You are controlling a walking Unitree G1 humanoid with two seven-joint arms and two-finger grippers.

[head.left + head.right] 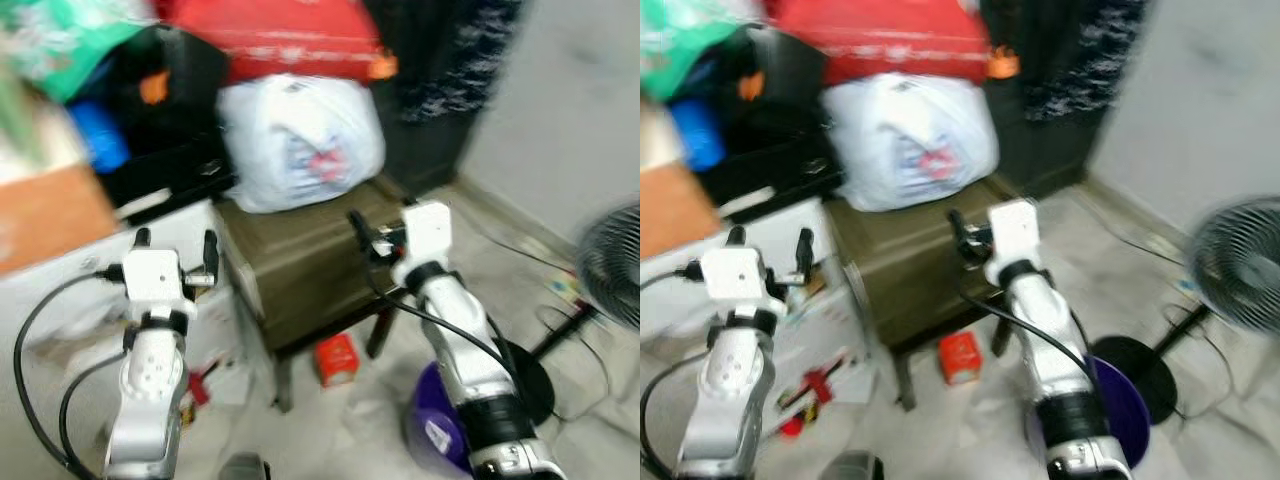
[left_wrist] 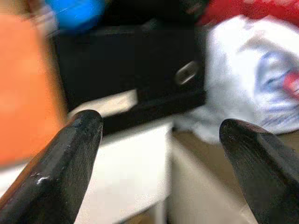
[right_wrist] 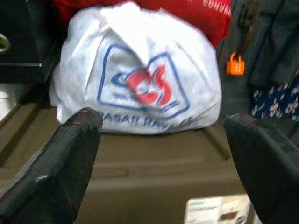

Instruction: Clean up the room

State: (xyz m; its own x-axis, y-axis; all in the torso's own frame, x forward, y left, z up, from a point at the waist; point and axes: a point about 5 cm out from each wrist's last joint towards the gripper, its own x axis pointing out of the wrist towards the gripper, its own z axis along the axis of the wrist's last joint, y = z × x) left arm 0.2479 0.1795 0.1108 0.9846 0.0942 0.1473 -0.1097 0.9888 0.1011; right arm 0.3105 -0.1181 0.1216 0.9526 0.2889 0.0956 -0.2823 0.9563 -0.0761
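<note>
- Two tools hang raised with fingers spread apart and nothing between them: the left tool (image 1: 176, 241) before a white cabinet (image 1: 195, 235), the right tool (image 3: 161, 154) facing the white plastic bag (image 3: 135, 74).
- That bag sits on the olive-brown surface (image 3: 149, 161), touching the red bag (image 1: 280, 35) stacked above it; a floor fan (image 1: 612, 262) stands well apart.
- It looks soft, stuffed and probably light; the film is likely slippery, so pinching the gathered top seems safest.
- Its contents are hidden.
- On the floor lie a small red box (image 1: 337, 358) and a purple bin (image 1: 1120, 405), contents unclear.
</note>
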